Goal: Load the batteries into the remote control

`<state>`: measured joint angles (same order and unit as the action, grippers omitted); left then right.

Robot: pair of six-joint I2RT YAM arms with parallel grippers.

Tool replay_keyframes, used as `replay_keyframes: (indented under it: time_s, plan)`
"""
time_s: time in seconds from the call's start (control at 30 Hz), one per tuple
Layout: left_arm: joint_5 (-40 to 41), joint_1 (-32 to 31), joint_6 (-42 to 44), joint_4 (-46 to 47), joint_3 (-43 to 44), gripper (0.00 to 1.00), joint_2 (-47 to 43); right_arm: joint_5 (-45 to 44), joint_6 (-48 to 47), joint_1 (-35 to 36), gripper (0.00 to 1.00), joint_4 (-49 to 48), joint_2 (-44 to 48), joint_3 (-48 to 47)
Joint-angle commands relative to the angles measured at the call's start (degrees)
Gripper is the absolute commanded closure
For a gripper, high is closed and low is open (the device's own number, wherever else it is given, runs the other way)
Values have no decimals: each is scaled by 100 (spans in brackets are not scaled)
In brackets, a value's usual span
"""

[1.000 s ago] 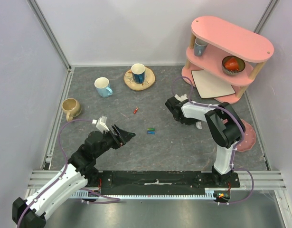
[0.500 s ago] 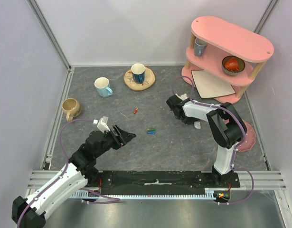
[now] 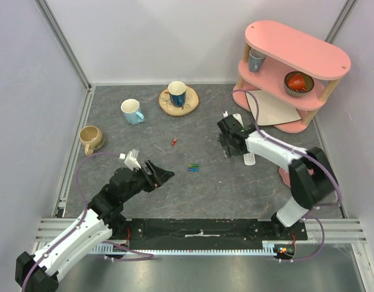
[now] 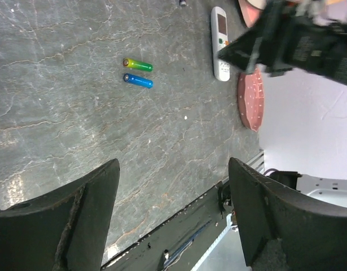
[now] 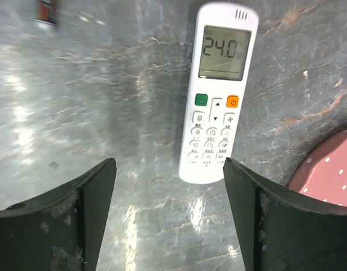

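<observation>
We are holding our right claw (image 5: 168,214) spread above the remote control (image 5: 218,93), which is lying face-up on the tabletop (image 5: 105,84) near the pink dotted plate (image 5: 325,164). Our left claw (image 4: 173,214) is gaping toward the green battery (image 4: 138,65) and the blue battery (image 4: 138,81), with bare tabletop surrounding both.

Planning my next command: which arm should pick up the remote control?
Right. The right tool, open, hangs over the remote control, which lies face up. The left tool, also open, is farther away, nearer the green and blue batteries.
</observation>
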<state>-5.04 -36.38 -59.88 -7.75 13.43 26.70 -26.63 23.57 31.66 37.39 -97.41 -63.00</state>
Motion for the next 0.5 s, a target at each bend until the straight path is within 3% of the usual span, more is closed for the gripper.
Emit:
replay_keyframes:
  time_s: [0.0, 0.1, 0.27, 0.37, 0.47]
  plan:
    - [169, 8, 371, -279, 239, 15, 37, 536, 183, 33, 13, 14, 1466, -230]
    - [380, 8, 494, -613, 432, 10, 239, 755, 148, 60, 12, -301, 2563, 286]
    - [1221, 8, 705, -1666, 1028, 2, 959, 1214, 147, 86, 11, -1757, 4865, 2527]
    - [1767, 8, 915, -2318, 1581, 1, 1633, 1240, 507, 86, 9, -2164, 5598, 3197]
    - [1796, 8, 1092, -2512, 2013, 1, 2013, 1073, 648, 95, 7, -2183, 5916, 3391]
